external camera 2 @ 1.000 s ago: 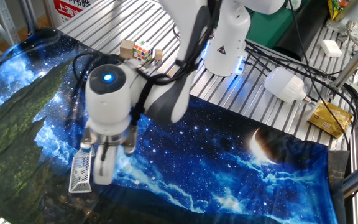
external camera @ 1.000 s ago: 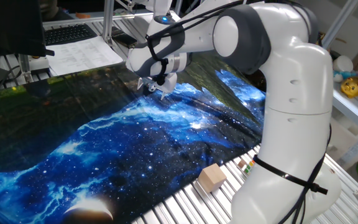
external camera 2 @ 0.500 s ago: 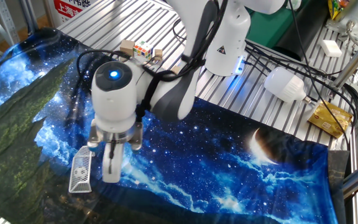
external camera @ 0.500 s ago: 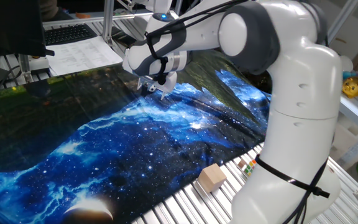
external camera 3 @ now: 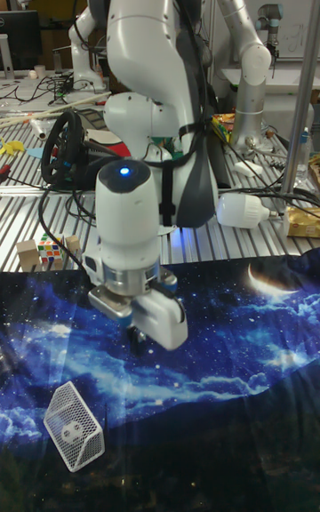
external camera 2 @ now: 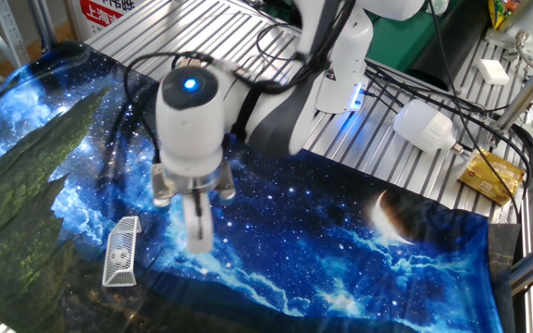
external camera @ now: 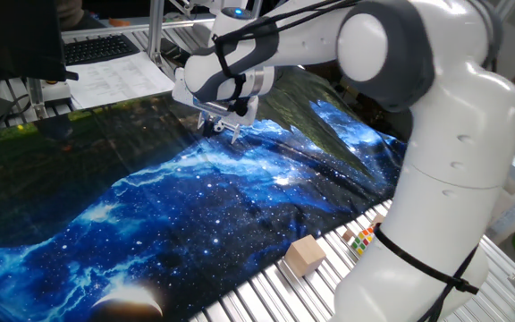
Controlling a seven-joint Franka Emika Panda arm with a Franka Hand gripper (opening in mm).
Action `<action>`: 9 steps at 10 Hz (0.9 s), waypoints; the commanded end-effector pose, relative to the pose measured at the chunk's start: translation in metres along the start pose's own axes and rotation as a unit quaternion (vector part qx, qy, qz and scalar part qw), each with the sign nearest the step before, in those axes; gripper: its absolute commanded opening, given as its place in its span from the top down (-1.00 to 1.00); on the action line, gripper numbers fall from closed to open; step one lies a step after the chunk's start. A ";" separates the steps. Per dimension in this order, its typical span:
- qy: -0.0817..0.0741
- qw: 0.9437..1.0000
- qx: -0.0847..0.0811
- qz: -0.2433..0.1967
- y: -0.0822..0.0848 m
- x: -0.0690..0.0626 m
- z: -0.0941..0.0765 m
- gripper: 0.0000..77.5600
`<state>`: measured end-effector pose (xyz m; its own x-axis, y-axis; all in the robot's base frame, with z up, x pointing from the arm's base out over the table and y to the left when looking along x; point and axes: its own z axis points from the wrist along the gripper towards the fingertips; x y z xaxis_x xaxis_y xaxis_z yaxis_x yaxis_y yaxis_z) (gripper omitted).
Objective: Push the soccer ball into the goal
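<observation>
moved: white two-finger gripper [external camera 2: 198,236] has drawn away from small silvery-white wire goal [external camera 2: 121,250], toward its 3 o'clock | jaws: cannot tell, nothing held | tiny white black-patched soccer ball [external camera 3: 72,429] inside goal | task looks done

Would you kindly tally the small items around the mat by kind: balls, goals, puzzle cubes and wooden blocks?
soccer ball: 1
goal: 1
puzzle cube: 1
wooden blocks: 3
Total: 6
</observation>
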<state>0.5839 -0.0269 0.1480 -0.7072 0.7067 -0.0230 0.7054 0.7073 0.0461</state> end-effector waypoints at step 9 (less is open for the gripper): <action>0.036 0.963 0.024 -0.265 -0.036 0.020 -0.079 1.00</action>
<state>0.5515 -0.0302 0.2037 -0.9230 0.3841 0.0225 0.3845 0.9230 0.0127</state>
